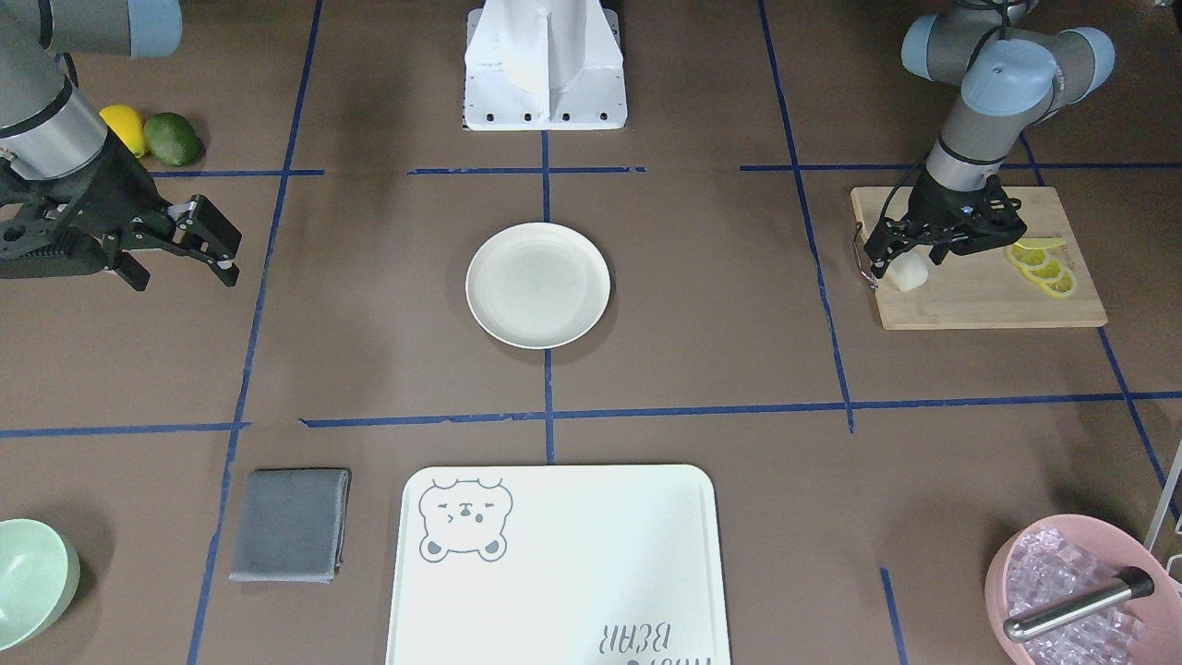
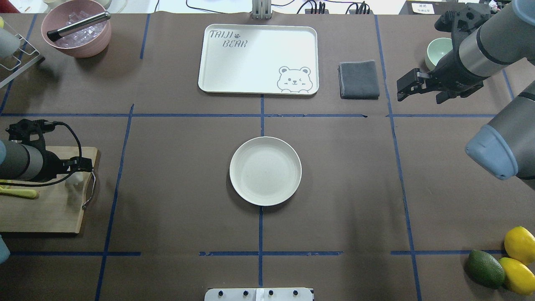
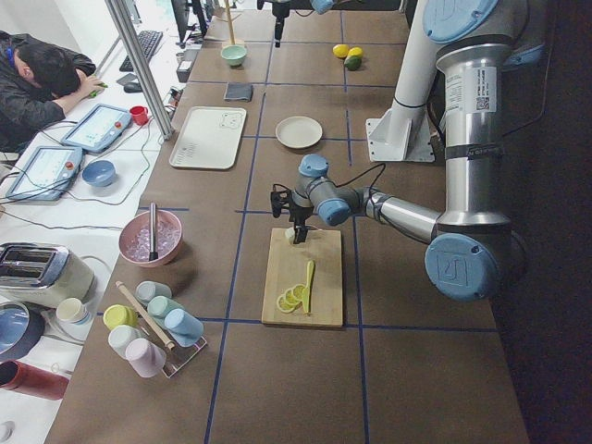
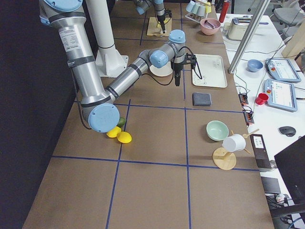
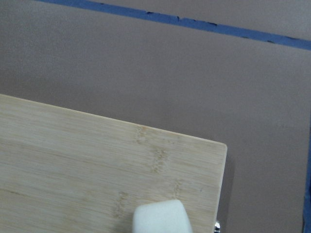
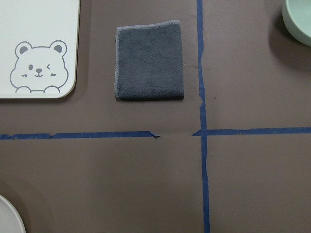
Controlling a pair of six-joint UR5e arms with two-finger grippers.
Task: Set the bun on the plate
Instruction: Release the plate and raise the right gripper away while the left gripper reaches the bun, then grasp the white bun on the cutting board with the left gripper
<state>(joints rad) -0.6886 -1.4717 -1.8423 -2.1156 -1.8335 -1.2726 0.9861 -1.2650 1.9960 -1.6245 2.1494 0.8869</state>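
The bun point(image 1: 910, 273) is a small white lump on the near-left corner of a bamboo cutting board point(image 1: 979, 300). It shows at the bottom edge of the left wrist view point(image 5: 160, 219) and partly under the arm from overhead point(image 2: 74, 179). My left gripper point(image 1: 898, 259) hangs low right over the bun, fingers open and spread to either side of it; I cannot tell whether they touch it. The plate point(image 1: 537, 285) sits empty at the table's centre point(image 2: 265, 171). My right gripper point(image 1: 233, 259) hovers open and holds nothing, far off on the other side point(image 2: 399, 90).
Lemon slices point(image 1: 1043, 268) lie on the board to the right of the bun. A bear tray point(image 1: 563, 563), grey cloth point(image 1: 291, 525), green bowl point(image 1: 28, 577) and pink ice bowl point(image 1: 1080, 591) line the operators' edge. Two lemons point(image 1: 125, 127) and an avocado point(image 1: 173, 139) lie near the right arm.
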